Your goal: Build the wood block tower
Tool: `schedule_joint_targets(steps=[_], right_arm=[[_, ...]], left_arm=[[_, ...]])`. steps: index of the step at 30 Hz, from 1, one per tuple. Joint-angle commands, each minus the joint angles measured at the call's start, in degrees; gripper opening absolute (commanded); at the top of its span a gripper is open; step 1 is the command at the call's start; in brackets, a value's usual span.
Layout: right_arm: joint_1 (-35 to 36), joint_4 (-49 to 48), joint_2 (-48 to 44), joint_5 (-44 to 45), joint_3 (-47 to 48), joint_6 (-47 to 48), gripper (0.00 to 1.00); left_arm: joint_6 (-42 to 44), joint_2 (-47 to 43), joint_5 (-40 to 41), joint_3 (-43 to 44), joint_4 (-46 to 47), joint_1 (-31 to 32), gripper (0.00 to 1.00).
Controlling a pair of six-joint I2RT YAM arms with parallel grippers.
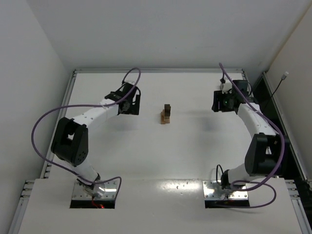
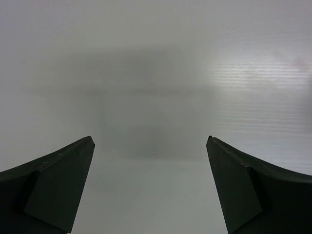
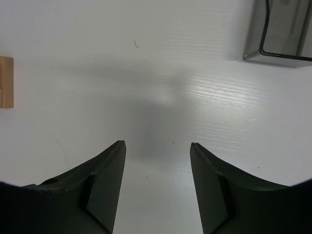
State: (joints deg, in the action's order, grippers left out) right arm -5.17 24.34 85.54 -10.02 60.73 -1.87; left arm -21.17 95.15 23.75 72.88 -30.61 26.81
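Tower [image 1: 166, 114] stands mid-way across the table [image 1: 146, 161], well apart from both arms; left gripper [image 2: 151, 141] gapes wide and empty, right gripper [image 3: 157, 144] is parted and empty; advisable to move either arm slowly, never sweeping toward the column.

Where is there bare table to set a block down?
Free: the table patch between tower and arm bases, and the far strip behind the tower. Busier: the middle row, left pincer and right pincer flanking the tower.
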Motion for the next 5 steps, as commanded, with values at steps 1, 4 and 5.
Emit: schedule_joint_targets(steps=[1,4,5], right_arm=[[-0.4,-4.3,-0.8,2.1,-1.6,1.2,0.52],[-0.4,-4.3,-0.8,2.6,-2.1,1.2,0.52],[-0.4,-4.3,-0.8,2.6,-2.1,1.2,0.52]], left_arm=[[2.3,-4.2,-1.2,-3.2,2.3,-2.0,1.0],[3.0,-5.0,-2.3,-4.8,3.7,-2.0,1.0],[3.5,-5.8,-2.3,-5.4,3.7,-2.6,1.0]])
